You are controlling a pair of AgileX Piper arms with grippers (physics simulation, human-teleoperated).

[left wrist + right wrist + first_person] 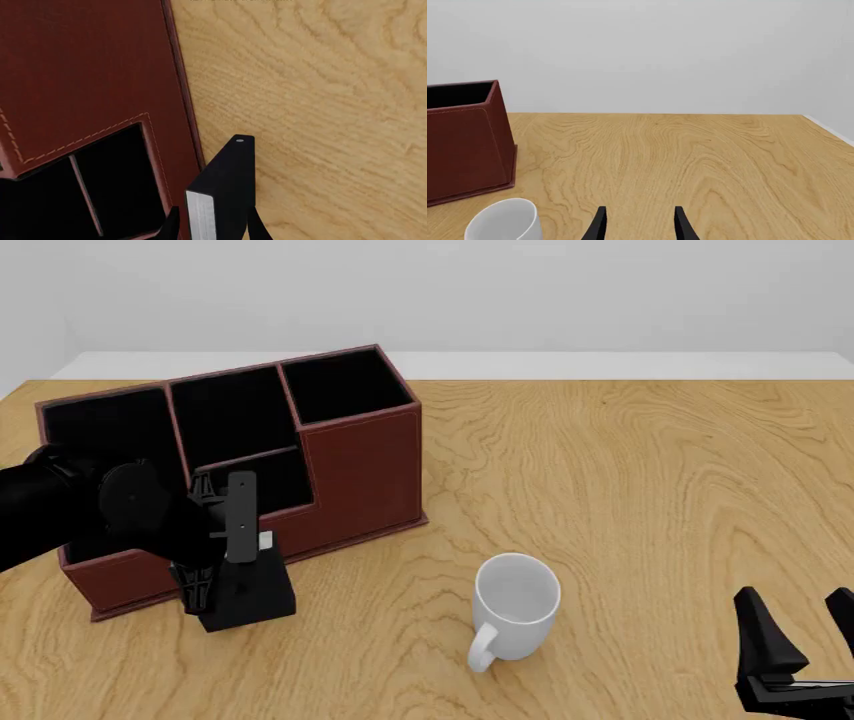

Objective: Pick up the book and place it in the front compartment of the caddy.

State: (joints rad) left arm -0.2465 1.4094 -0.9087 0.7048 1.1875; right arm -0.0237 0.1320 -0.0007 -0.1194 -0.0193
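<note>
Lighting: bright, even, diffuse; my views render sharp, no blur, glare or edge distortion. Shadows: soft, faint beneath the mug (515, 612); caddy (360, 465) cells read solid black.

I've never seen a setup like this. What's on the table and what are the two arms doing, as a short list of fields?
book: black, white page edge, between the left end effector's open fingers beside the caddy's front wall
caddy: reddish-brown organiser, black cells, on the table's left
mug: white, upright, right of the book
right end effector: open, holding nothing, near the mug
table: light wood
task status: book not yet in a compartment
</note>
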